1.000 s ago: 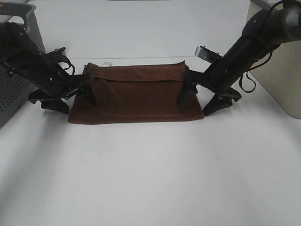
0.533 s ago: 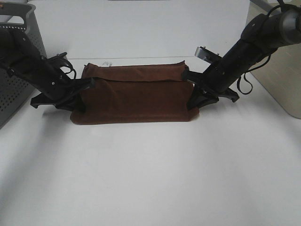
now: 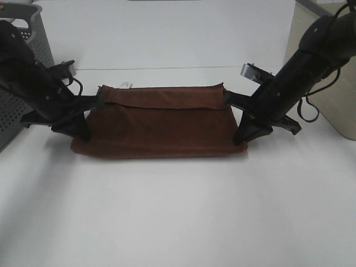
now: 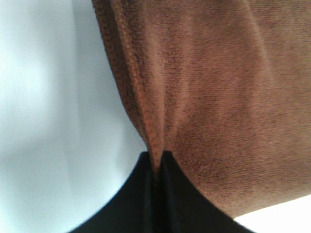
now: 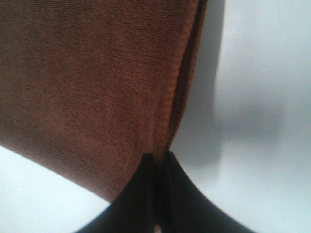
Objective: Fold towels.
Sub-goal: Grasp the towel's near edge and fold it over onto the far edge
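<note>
Brown towel (image 3: 158, 125) sits just above the middle of the exterior frame on the white table (image 3: 178, 211), with its long side running left to right. A narrower folded band runs along its upper edge, and a small white tag (image 3: 127, 85) pokes out near the upper left corner. The left gripper (image 3: 82, 123) is at the towel's left short edge and the right gripper (image 3: 243, 132) at its right short edge. The cloth spans between the two, with one arm angling in from each side of the frame.

In the left wrist view the two black fingers are pressed together at bottom centre. The towel's hemmed edge runs straight down into the seam between them — clenched on the cloth, no gap showing. Fabric fills the upper right of that picture and white table fills the left.

The right wrist view shows the same, mirrored. The fingers are squeezed together at bottom centre with the doubled towel edge pinched between them. Fabric fills the upper left, and the table on the right carries a soft grey shadow beside the edge.

A thin shadow lies under the towel's lower edge in the exterior view — cannot tell whether that edge rests on the table or hangs just off it.

A grey perforated basket (image 3: 19, 111) stands at the left edge of the frame behind the left arm. A beige box (image 3: 339, 105) stands at the right edge behind the right arm. Both are apart from the towel.
</note>
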{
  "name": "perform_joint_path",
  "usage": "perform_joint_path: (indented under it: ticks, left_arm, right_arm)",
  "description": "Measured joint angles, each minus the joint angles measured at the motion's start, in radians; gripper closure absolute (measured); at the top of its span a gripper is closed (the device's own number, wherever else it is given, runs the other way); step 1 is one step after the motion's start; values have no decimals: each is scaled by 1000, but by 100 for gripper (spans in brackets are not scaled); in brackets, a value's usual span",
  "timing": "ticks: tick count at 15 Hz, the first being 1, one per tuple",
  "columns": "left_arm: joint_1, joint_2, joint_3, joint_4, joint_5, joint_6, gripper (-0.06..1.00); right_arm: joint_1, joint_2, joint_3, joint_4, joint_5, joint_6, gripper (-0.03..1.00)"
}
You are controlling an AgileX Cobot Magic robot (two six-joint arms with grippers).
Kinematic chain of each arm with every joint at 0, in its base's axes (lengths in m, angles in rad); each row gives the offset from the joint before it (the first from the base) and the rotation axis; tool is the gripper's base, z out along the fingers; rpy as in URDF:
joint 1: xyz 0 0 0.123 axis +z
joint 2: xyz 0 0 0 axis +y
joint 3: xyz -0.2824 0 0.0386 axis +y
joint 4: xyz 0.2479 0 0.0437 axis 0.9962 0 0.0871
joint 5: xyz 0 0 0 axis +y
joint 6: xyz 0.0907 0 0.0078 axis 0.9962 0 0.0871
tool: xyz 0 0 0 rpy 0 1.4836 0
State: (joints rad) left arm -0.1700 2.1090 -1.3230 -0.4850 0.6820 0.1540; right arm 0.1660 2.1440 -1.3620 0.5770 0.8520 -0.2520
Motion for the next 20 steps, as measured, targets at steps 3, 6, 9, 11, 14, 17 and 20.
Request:
perform_joint_path:
  ticks: [3, 6, 9, 11, 14, 17, 20]
  left_arm:
    - [-17, -118, 254, 0, -31, 0, 94]
    - [-17, -182, 342, 0, -48, 0, 94]
    - [-17, -189, 318, -3, -51, -31, 94]
    - [-17, -189, 274, 1, -51, -87, 94]
    - [-17, -174, 122, 27, -51, -164, 94]
    - [-14, -103, -8, 47, -68, -192, 94]
    - [7, -4, -135, 59, -105, -218, 94]
  right_arm:
    - [31, -115, 235, 6, -54, -10, 97]
    - [47, -171, 330, 20, -87, -12, 97]
    - [47, -192, 325, 24, -96, -27, 97]
    - [47, -192, 264, 16, -96, -30, 97]
    - [47, -177, 115, -1, -96, -20, 97]
    - [47, -84, -61, -44, -83, 21, 97]
    - [47, 26, -187, -79, -84, 47, 97]
